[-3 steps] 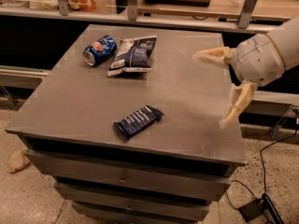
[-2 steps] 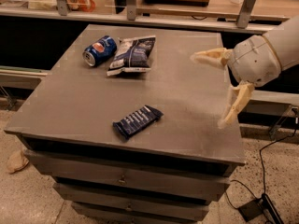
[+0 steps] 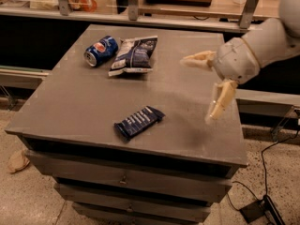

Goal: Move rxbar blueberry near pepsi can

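Observation:
The rxbar blueberry [image 3: 138,122], a slim dark navy bar with white text lines, lies flat near the front middle of the grey table [image 3: 79,102]. The pepsi can [image 3: 101,50] lies on its side at the back left of the table. My gripper [image 3: 199,89] hovers over the table's right side, well to the right of the bar and apart from it. Its two pale fingers [image 3: 221,100] are spread wide open and hold nothing.
A blue-and-white chip bag [image 3: 134,55] lies right beside the can, on its right. A counter with metal posts [image 3: 131,1] runs behind the table. A cable and a black box [image 3: 258,210] lie on the floor at the right.
The gripper has drifted to the left, further over the table. The bar, can and bag have not moved.

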`<state>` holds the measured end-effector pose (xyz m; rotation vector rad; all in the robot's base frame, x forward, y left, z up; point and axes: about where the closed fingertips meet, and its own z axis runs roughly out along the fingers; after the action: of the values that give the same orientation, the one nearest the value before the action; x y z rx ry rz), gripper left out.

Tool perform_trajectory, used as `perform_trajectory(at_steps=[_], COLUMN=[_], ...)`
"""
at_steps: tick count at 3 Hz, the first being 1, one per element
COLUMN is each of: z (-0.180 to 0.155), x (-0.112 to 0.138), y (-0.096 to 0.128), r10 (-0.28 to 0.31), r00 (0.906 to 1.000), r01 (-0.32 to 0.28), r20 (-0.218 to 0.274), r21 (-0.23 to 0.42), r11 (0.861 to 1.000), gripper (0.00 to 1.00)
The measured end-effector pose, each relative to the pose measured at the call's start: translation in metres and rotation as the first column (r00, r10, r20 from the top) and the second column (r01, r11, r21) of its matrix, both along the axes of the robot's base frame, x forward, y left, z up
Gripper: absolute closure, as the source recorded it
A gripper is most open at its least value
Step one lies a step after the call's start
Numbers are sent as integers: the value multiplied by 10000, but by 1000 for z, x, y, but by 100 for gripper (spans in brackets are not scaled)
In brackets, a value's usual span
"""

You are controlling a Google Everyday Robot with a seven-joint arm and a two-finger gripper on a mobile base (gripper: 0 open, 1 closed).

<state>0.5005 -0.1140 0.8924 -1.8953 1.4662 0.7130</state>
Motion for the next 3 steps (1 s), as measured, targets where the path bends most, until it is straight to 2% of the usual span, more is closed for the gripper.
perform_trajectory(at_steps=[1,2,3], z=[-15,-29,-40], x=[18,31,35], y=[24,53,76], r10=[919,2042,2705], r00=[9940,9719,9539], r01=[-917,-1969,-2574], r20=[-597,-1171,-1300], r21=[57,708,1095], r11=[9958,9779,9601], gripper=[0,0,0])
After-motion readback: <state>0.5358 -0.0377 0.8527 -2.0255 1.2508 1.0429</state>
